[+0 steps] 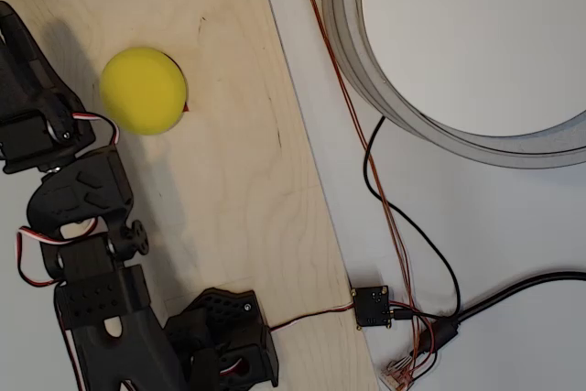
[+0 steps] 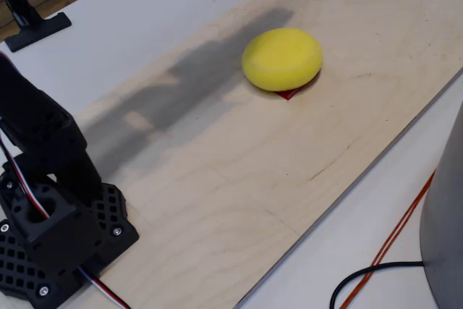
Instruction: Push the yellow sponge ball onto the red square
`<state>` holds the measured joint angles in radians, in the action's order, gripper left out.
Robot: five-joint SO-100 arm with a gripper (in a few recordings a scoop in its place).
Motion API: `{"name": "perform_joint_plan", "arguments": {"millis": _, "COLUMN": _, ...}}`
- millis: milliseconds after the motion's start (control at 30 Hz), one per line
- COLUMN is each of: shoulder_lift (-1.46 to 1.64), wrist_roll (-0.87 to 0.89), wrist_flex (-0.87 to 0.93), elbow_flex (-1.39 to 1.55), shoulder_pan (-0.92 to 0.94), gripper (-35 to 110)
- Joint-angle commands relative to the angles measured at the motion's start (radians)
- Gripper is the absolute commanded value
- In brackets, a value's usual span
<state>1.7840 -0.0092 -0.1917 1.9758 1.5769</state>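
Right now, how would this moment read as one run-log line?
ball: on wooden board, covering red square, only a corner peeking out | arm: folded back, apart from ball | tool state: cannot tell

Overhead view: straight down, fairly close, wooden board (image 1: 238, 180) on the left half, white table (image 1: 513, 235) on the right. Fixed view: low, oblique, close, looking across wooden board (image 2: 239, 171) from arm base (image 2: 58, 244) at lower left. Shared: board, yellow sponge ball (image 1: 144, 91) (image 2: 282, 58), arm base (image 1: 220, 336).
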Motion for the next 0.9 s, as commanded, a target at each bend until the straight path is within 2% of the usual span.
{"name": "perform_joint_plan", "arguments": {"millis": 0, "shoulder_lift": 0.017, "wrist_roll": 0.008, "wrist_flex": 0.044, "elbow_flex": -0.06, "shoulder_pan": 0.026, "gripper": -1}}
{"name": "perform_joint_plan", "arguments": {"millis": 200, "shoulder_lift": 0.021, "wrist_roll": 0.008, "wrist_flex": 0.041, "elbow_flex": -0.044, "shoulder_pan": 0.021, "gripper": 0}}
{"name": "perform_joint_plan", "arguments": {"millis": 233, "shoulder_lift": 0.025, "wrist_roll": -0.012, "wrist_flex": 0.038, "elbow_flex": -0.037, "shoulder_pan": 0.014, "gripper": 5}}
{"name": "perform_joint_plan", "arguments": {"millis": 267, "shoulder_lift": 0.031, "wrist_roll": -0.044, "wrist_flex": 0.037, "elbow_flex": -0.023, "shoulder_pan": 0.003, "gripper": 23}}
{"name": "perform_joint_plan", "arguments": {"millis": 300, "shoulder_lift": 0.035, "wrist_roll": -0.077, "wrist_flex": 0.034, "elbow_flex": -0.017, "shoulder_pan": -0.008, "gripper": 29}}
{"name": "perform_joint_plan", "arguments": {"millis": 433, "shoulder_lift": 0.055, "wrist_roll": -0.091, "wrist_flex": 0.035, "elbow_flex": 0.005, "shoulder_pan": -0.015, "gripper": 35}}
{"name": "perform_joint_plan", "arguments": {"millis": 600, "shoulder_lift": 0.063, "wrist_roll": -0.092, "wrist_flex": 0.035, "elbow_flex": -0.008, "shoulder_pan": -0.009, "gripper": 28}}
{"name": "perform_joint_plan", "arguments": {"millis": 667, "shoulder_lift": 0.061, "wrist_roll": -0.048, "wrist_flex": 0.034, "elbow_flex": -0.034, "shoulder_pan": -0.002, "gripper": 3}}
{"name": "perform_joint_plan", "arguments": {"millis": 700, "shoulder_lift": 0.049, "wrist_roll": -0.043, "wrist_flex": 0.041, "elbow_flex": -0.054, "shoulder_pan": 0.005, "gripper": 0}}
{"name": "perform_joint_plan", "arguments": {"millis": 867, "shoulder_lift": 0.029, "wrist_roll": 0.012, "wrist_flex": 0.038, "elbow_flex": -0.034, "shoulder_pan": 0.037, "gripper": 0}}
